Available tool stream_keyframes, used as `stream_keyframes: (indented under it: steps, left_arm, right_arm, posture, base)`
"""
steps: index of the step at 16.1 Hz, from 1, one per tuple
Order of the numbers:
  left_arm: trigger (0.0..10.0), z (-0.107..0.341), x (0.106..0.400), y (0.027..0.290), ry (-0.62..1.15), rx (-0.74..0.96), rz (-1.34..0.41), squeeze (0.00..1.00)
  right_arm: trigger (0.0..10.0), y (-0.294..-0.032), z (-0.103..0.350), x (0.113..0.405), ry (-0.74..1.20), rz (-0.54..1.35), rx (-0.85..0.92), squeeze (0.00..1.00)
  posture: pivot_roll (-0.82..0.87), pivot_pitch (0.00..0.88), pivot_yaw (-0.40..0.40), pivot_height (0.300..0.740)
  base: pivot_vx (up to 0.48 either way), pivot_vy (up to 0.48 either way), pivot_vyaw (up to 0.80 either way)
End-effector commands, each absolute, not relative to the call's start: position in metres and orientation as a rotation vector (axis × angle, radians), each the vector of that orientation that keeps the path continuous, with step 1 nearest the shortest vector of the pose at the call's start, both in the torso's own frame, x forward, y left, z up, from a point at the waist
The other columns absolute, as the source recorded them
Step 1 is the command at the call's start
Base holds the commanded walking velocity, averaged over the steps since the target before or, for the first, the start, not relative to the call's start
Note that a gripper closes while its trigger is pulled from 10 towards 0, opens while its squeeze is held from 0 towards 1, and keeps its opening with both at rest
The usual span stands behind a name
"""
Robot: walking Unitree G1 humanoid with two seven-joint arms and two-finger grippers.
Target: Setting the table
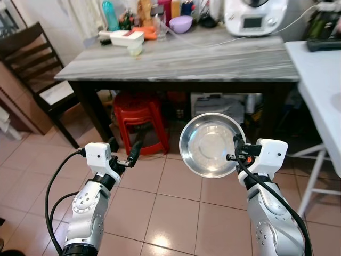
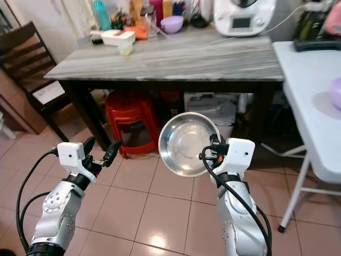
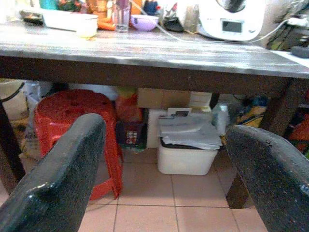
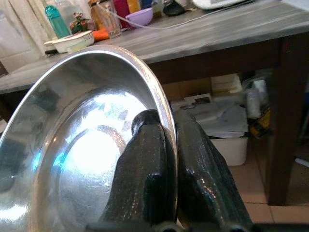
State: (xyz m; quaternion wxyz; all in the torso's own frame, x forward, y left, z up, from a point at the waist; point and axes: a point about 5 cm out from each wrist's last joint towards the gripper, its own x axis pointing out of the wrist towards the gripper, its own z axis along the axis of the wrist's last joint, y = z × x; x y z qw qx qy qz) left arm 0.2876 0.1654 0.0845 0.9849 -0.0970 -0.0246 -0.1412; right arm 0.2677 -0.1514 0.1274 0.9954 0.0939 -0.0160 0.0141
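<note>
So, one grey table runs across the back, its top crowded at the far edge: one white appliance, one purple bowl, one teal bottle, one white tray and more blurred clutter. One white table stands to the right, touching or just beside the grey one's corner; a second purple bowl sits on it. One dark chair is at the left. Under the grey table: one red stool, one white bin with papers on top, boxes and bags behind. Tiled floor below.

Two silver arms reach forward over the floor, short of the grey table. One steel bowl is up in the air in front of that table, tilted on edge with its hollow facing the camera, held at its right rim. The right gripper is clamped on that rim, one finger inside the bowl and one outside, fingers pressed close together. The left gripper holds nothing; its two fingers are spread wide apart, pointing toward the stool. The two grippers are well apart, at about the same height.
</note>
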Motion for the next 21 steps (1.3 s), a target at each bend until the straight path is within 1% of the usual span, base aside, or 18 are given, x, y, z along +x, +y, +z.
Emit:
stream_keyframes:
  steps: [1, 14, 21]
  left_arm:
    - [10.0, 0.087, 0.287, 0.169, -0.055, -0.192, -0.283, 0.0]
    - [10.0, 0.087, 0.289, 0.16, -0.054, -0.201, -0.319, 0.0]
    - [10.0, 0.088, 0.29, 0.155, -0.056, -0.205, -0.331, 0.0]
  right_arm:
    - [10.0, -0.146, 0.131, 0.27, -0.05, 0.037, 0.198, 0.0]
    - [10.0, -0.147, 0.132, 0.272, -0.06, 0.037, 0.181, 0.0]
    - [10.0, -0.149, 0.133, 0.274, -0.066, 0.032, 0.18, 0.0]
  posture:
    - [-0.09, 0.0, 0.131, 0.74]
    - [-0.1, 0.0, 0.133, 0.74]
    - [-0.1, 0.0, 0.128, 0.74]
  base:
    - [0.356, 0.0, 0.0]
    - [0.369, 0.0, 0.0]
    - [0.48, 0.0, 0.0]
